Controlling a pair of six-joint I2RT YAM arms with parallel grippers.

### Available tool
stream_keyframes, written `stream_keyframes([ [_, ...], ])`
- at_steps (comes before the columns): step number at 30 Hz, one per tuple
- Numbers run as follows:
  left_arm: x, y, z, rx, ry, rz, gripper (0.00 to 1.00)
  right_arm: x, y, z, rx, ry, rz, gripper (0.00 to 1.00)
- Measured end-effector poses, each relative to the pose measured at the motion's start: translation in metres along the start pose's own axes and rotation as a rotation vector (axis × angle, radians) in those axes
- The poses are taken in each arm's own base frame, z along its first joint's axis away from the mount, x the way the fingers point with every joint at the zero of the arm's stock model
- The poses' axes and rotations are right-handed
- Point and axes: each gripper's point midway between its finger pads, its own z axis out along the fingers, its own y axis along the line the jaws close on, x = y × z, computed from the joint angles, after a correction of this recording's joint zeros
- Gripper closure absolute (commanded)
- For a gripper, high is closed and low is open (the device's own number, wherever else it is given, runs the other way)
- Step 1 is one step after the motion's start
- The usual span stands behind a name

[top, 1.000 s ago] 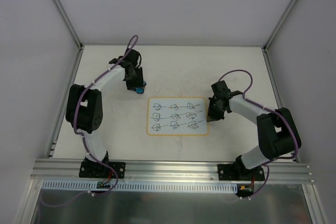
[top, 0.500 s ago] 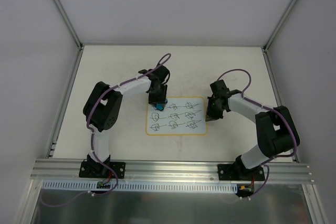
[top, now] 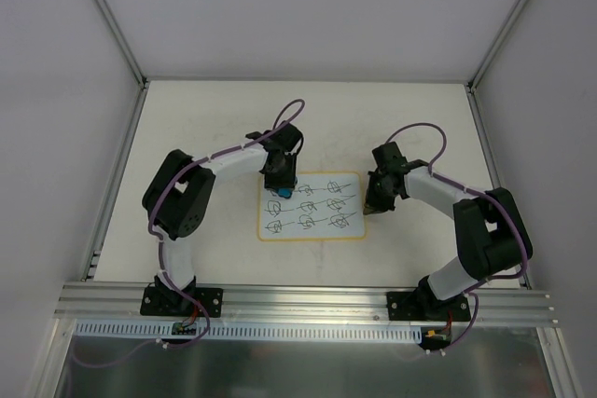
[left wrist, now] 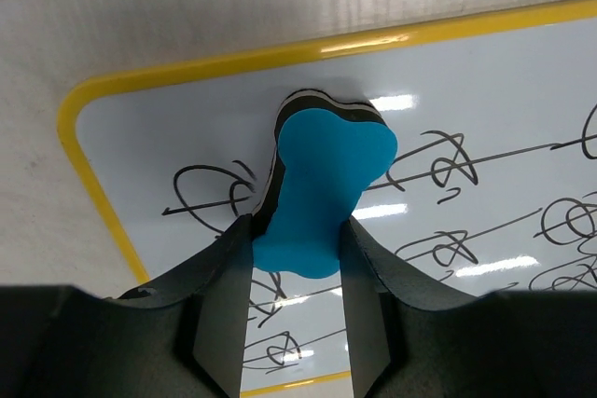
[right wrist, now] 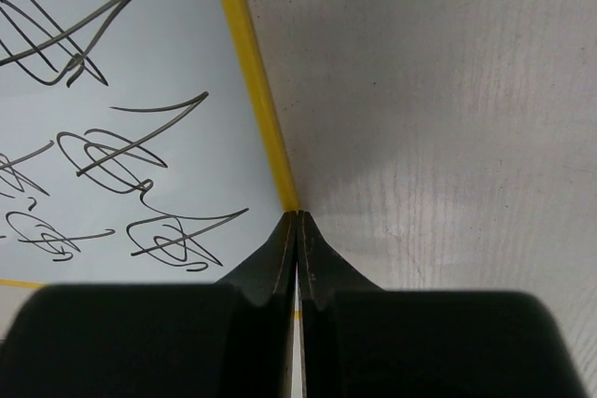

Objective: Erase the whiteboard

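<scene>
The left gripper (left wrist: 297,230), clamped on the blue eraser (left wrist: 322,188), swung toward four o'clock from the tabletop (top: 196,118) beyond the whiteboard (left wrist: 131,128), ending over the board's ten-o'clock corner, with its elbow folding inward.

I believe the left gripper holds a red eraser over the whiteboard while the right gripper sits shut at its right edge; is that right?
Not quite: the eraser in the left gripper is blue, not red, as the left wrist view shows; the rest stands.
</scene>
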Motion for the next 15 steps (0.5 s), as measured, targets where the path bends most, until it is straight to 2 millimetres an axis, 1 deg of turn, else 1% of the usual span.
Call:
stream_keyframes([
  [3,0.0,0.013,-0.002,-0.007,-0.006,-0.035,1.0,-0.001,0.003,0.001,-0.007,-0.009,0.003,1.0],
  [10,-0.007,0.068,-0.007,-0.072,0.003,-0.157,1.0,-0.003,0.005,0.001,-0.016,-0.018,0.016,1.0],
  [13,-0.007,0.078,-0.008,-0.1,0.005,-0.159,1.0,-0.003,0.002,0.003,-0.002,-0.022,0.016,1.0],
  [15,-0.007,0.08,-0.009,-0.106,0.009,-0.163,1.0,0.0,0.0,0.004,0.008,-0.018,0.018,1.0],
])
